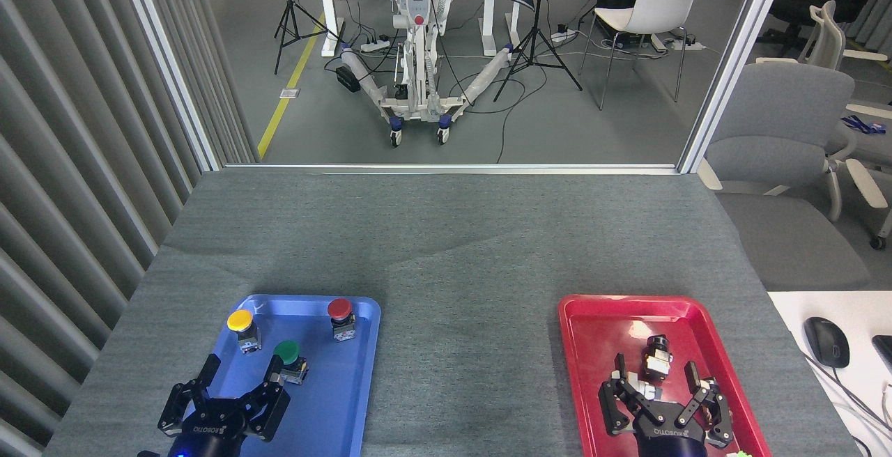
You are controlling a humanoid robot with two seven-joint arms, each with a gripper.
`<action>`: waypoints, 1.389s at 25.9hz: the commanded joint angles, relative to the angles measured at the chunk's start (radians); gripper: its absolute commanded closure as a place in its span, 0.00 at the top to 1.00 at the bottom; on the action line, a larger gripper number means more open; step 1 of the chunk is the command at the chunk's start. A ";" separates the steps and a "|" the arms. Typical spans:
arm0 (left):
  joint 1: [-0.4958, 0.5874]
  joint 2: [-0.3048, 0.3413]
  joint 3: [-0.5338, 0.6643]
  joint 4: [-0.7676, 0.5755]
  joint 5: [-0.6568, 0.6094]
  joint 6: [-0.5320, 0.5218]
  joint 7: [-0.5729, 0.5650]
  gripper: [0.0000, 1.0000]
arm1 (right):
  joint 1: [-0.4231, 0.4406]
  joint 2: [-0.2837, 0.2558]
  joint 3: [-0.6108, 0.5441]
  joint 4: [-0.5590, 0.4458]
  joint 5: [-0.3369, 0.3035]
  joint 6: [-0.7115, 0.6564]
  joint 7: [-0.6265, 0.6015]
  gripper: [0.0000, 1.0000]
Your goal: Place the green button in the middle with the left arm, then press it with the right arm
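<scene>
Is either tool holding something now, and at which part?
Nothing is held. The left tool is open beside the green button, not around it. The right tool is open over the red tray.

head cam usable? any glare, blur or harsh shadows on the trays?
Head view: sharp throughout, no motion blur; lighting soft and even. A small glare patch on the red tray floor, faint sheen on the blue tray. Green button cap is crisp and unshadowed. Only soft shadows under both grippers, left and right.
</scene>
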 commanded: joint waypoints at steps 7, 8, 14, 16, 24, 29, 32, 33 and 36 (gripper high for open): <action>0.014 0.019 0.003 0.008 -0.010 -0.001 0.001 0.99 | 0.000 0.003 -0.002 0.000 0.000 0.001 0.001 1.00; 0.013 0.019 0.003 0.008 -0.010 0.000 0.001 0.99 | -0.002 0.002 -0.002 0.000 0.000 0.001 0.001 1.00; 0.008 0.019 0.004 0.009 -0.001 0.000 -0.002 0.99 | -0.002 -0.001 -0.002 0.000 0.000 0.001 0.001 1.00; 0.010 0.022 0.004 0.009 -0.004 0.000 -0.004 0.99 | -0.002 0.000 -0.002 0.000 0.000 0.001 0.001 1.00; 0.011 0.031 0.004 0.003 -0.009 0.000 -0.007 0.99 | -0.002 -0.003 -0.005 0.000 0.000 0.001 0.000 1.00; 0.013 0.031 0.007 0.009 -0.009 0.000 -0.007 0.99 | -0.002 0.000 -0.005 0.000 0.000 0.001 0.001 1.00; 0.010 0.031 0.007 0.011 -0.010 0.000 -0.008 0.99 | 0.000 0.002 -0.005 0.000 0.000 0.001 0.001 1.00; 0.005 0.031 0.007 0.012 -0.010 -0.001 -0.008 0.99 | 0.000 0.002 -0.003 0.000 0.000 0.001 0.001 1.00; -0.007 0.032 0.007 0.015 -0.012 -0.003 -0.010 0.99 | -0.002 0.002 -0.005 0.000 0.000 0.001 0.001 1.00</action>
